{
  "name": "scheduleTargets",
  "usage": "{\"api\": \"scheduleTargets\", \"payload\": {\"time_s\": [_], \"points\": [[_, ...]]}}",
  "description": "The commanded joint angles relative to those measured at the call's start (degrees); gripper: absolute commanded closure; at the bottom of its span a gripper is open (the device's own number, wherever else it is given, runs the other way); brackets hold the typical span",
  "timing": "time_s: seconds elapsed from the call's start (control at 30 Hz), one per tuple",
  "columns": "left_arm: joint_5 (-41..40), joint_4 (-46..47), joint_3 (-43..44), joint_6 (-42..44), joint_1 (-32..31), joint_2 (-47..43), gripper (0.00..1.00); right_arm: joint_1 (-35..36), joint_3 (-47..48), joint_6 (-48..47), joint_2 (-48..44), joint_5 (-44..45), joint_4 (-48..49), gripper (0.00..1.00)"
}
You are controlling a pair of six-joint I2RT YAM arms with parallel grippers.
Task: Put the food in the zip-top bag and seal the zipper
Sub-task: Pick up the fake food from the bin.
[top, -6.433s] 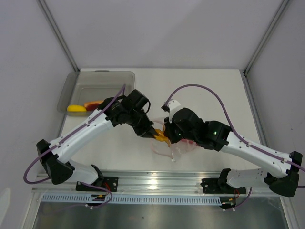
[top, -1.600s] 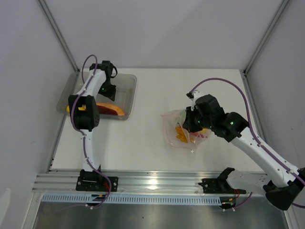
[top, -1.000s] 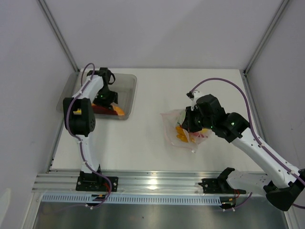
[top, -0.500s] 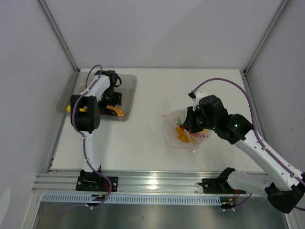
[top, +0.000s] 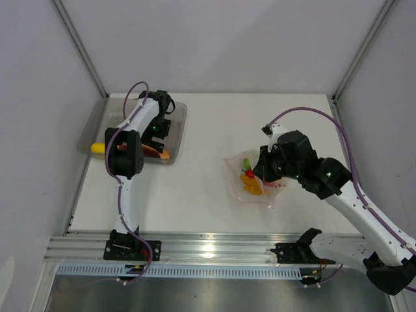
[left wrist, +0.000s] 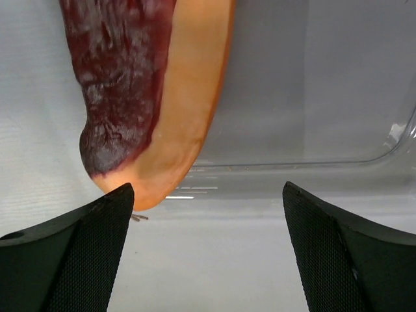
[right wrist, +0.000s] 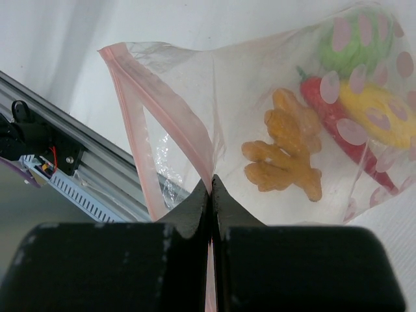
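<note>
Table: white tabletop (top: 214,123), walled at the back and both sides, with a metal rail along the near edge.
Tray: grey translucent rectangular tray (top: 177,116) in the far left corner, its left side along the table's left edge.
Spacing: tray and bag lie well apart, with white tabletop showing between them.
Left gripper (top: 156,136): reaches down inside the tray, jaws spread wide and holding nothing; the tray's curved right wall runs across the gap between the pads.
Right gripper (right wrist: 209,188): fingers pressed together, pinching the bag's mouth edge.
Bag: clear crinkly plastic zip-top bag (top: 250,181) sits right of the table's centre, away from every edge.
Slice: orange-red slice with a dark red face (left wrist: 188,97) lies on the tray floor, its rounded tip just beyond one pad; whether they touch I cannot tell.
Loose piece: yellow piece (top: 97,148) at the tray's left end.
Bagged food: green round fruit (right wrist: 354,42), red chili (right wrist: 328,107), a second yellow piece (right wrist: 377,114) and orange bits (right wrist: 286,153) are inside the bag.
Zipper: thin pinkish-red strip (right wrist: 140,97); its two sides part away from the pinch, so the mouth gapes there.
</note>
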Motion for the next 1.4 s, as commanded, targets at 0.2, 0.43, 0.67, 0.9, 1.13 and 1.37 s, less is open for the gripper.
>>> {"api": "scheduleTargets", "payload": {"time_s": [0.2, 0.43, 0.67, 0.9, 1.13, 1.37], "points": [[-4.6, -12.1, -6.5, -5.8, -1.9, -4.2, 0.08, -0.3, 2.7, -0.2, -3.0, -0.8, -2.3, 1.00], [-8.0, -13.9, -8.1, -3.5, -2.0, -4.0, 0.09, -0.3, 1.9, 0.7, -4.5, -2.1, -2.4, 1.00], [-9.8, -14.0, -7.2, -1.5, -2.2, -2.6, 0.27, -0.2, 1.7, 1.1, -4.8, -1.8, -2.8, 1.00], [-11.6, -14.1, -5.4, 1.7, -1.9, -0.4, 0.60, -0.2, 2.5, 1.5, -5.0, -1.4, -3.3, 1.00], [-11.9, -13.3, -2.9, 3.9, -1.2, 0.7, 0.70, -0.2, 2.3, 1.8, -4.6, -0.8, -3.1, 1.00], [-9.7, -8.1, -3.1, 7.0, -0.7, -1.4, 0.99, -0.2, 2.2, 1.7, -3.8, -0.6, -2.8, 1.00]]}}
